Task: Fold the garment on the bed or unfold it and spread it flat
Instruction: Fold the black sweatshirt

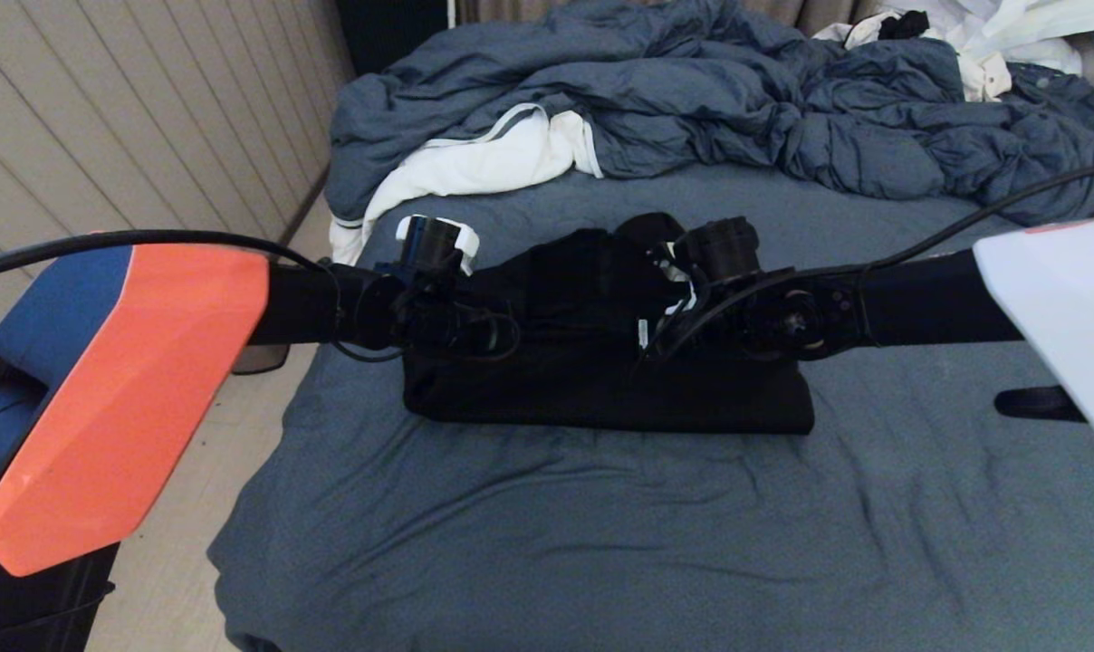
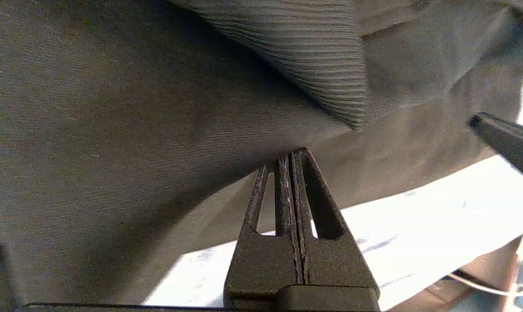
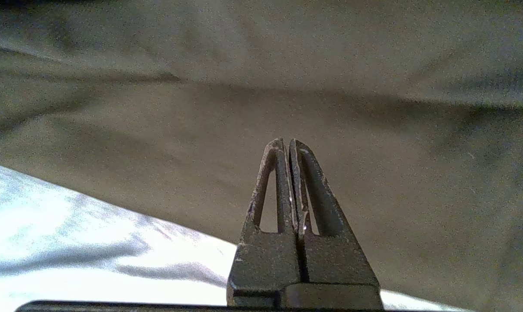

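The garment [image 1: 601,389], a black hoodie, lies gathered into a thick oblong bundle across the middle of the bed [image 1: 601,543]. Both arms reach in from the sides and meet over its far half. My left gripper [image 2: 292,151] is shut, its tips pressed up against the edge of a cloth fold [image 2: 114,130] below a ribbed hem [image 2: 313,56]; no cloth shows between the fingers. My right gripper [image 3: 287,141] is shut too, hovering close over smooth black fabric [image 3: 374,108] with nothing in it. In the head view the fingers are lost against the black cloth.
A rumpled blue-grey duvet [image 1: 692,100] with white lining [image 1: 484,163] is heaped at the far end. White clothing [image 1: 1000,36] lies at the far right. The bed's left edge drops to the floor [image 1: 176,561] beside a panelled wall [image 1: 103,109]. Bare sheet spreads in front of the bundle.
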